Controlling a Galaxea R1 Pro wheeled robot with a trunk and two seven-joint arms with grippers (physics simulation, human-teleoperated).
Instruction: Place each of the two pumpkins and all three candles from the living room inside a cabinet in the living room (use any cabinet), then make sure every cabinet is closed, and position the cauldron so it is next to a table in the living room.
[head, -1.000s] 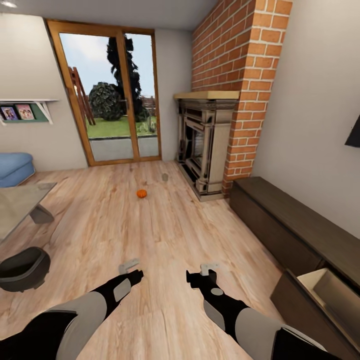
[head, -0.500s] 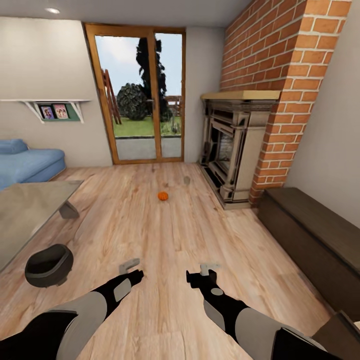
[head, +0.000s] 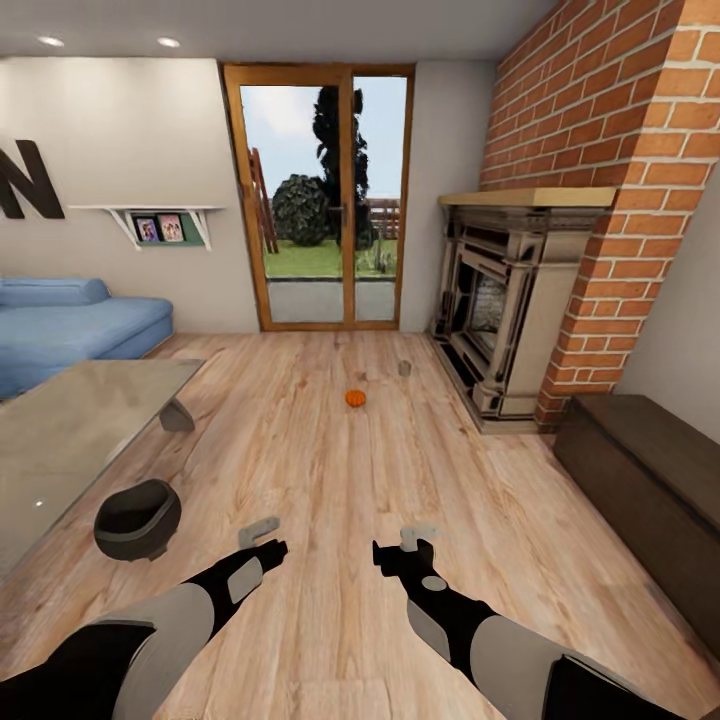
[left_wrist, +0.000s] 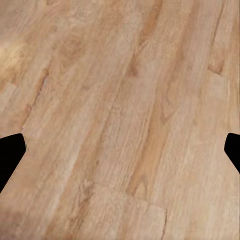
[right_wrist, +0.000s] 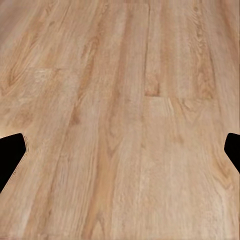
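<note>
Well ahead of both grippers, out on the plank floor (head: 330, 470), sits one pumpkin (head: 355, 398), with a small grey-tan stub, likely a candle (head: 405, 368), just beyond it and a little toward the fireplace (head: 500, 330). Left gripper (head: 262, 533) and right gripper (head: 418, 540) held low over bare boards, fingers spread wide in both wrist views, nothing between them. Off to the left gripper's outer side, close by, rests the cauldron (head: 137, 518), just beside the glass table (head: 80, 430). Off to the right gripper's outer side runs the cabinet (head: 645, 480), its near end cut off by the frame, so open or closed cannot be told here. Judging by looks, the pumpkin should be light and stiff, but round and smooth enough to roll or squirt out of a pinch; best taken from above, across its widest middle, fingers closing evenly on opposite sides. The candle, short and narrow, should be rigid and light, easily tipped; best gripped across its sides near mid-height. Both too small here to judge surface detail.
</note>
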